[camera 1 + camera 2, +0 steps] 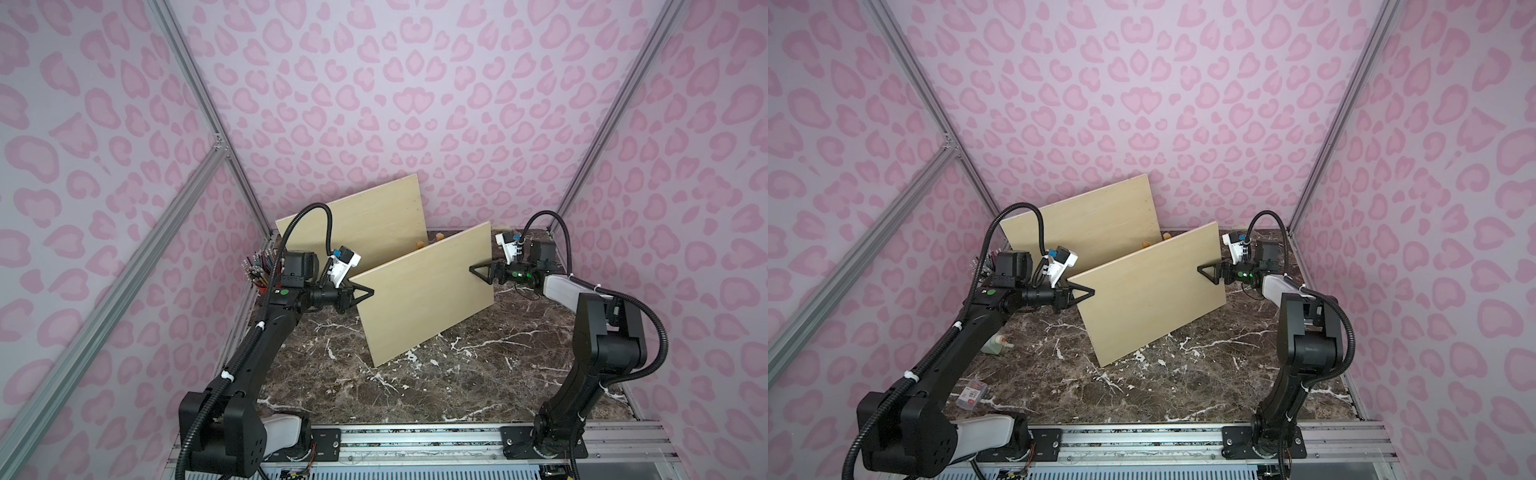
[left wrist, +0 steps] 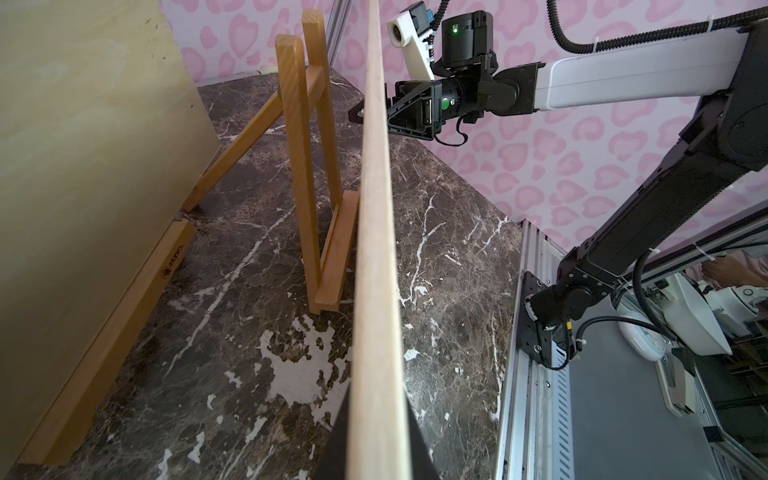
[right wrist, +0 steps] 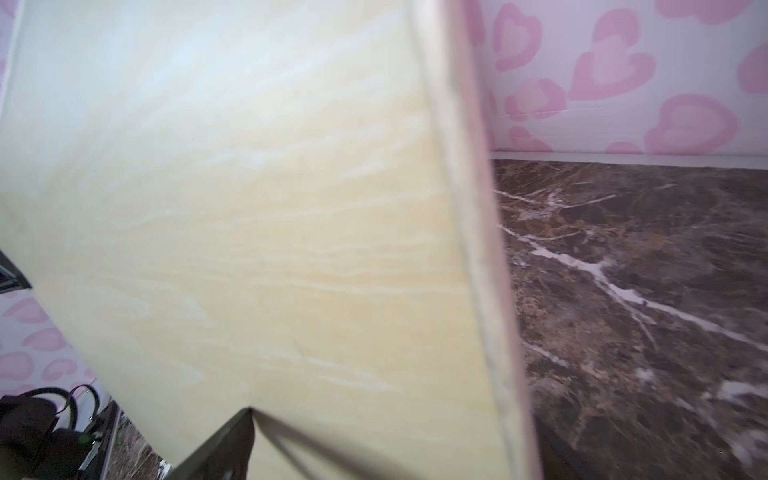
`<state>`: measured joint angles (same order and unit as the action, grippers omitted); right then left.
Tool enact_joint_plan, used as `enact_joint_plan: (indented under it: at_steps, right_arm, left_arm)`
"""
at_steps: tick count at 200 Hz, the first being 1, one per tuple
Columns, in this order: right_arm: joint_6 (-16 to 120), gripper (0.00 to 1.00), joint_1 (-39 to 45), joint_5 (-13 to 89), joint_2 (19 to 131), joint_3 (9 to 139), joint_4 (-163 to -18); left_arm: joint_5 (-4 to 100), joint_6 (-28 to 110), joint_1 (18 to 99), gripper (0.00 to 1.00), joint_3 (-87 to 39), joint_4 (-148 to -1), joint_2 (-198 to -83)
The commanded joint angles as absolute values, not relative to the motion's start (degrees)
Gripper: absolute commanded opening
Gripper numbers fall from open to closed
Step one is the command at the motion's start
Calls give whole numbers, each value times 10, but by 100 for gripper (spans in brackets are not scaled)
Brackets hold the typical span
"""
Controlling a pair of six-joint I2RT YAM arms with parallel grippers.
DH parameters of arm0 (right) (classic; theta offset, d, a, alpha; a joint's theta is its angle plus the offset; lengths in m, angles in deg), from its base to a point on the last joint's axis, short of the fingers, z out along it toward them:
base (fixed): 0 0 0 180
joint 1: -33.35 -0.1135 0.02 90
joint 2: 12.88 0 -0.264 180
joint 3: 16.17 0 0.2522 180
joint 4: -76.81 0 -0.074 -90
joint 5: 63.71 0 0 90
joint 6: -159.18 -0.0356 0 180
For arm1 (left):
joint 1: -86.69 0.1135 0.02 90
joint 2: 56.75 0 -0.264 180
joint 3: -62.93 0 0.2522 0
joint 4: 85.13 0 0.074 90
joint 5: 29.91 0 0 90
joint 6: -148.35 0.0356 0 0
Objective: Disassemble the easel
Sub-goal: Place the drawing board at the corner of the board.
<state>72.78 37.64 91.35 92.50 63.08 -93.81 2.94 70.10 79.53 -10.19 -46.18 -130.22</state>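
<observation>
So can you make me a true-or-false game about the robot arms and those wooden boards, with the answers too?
1. There are two pale wooden boards, a front board and a back board. True.
2. The front board lies flat on the table. False: it stands on edge, tilted.
3. The jaws of the left arm are shut on the front board. True.
4. The table is plain white. False: it is dark brown marble with white veins.
5. A wooden easel stands between the two boards. True.
</observation>
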Motion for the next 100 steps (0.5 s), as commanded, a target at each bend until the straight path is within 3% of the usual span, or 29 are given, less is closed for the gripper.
enact_joint_plan:
  at_steps: [1, 100]
  right_arm:
    - [769, 93, 360, 945, 928, 636, -879]
    - [682, 88, 327, 906, 740, 437, -874]
  left_arm:
    - [-18, 695, 799, 2, -104, -520, -1304]
    - [-8, 579, 807, 2, -33, -642, -1289]
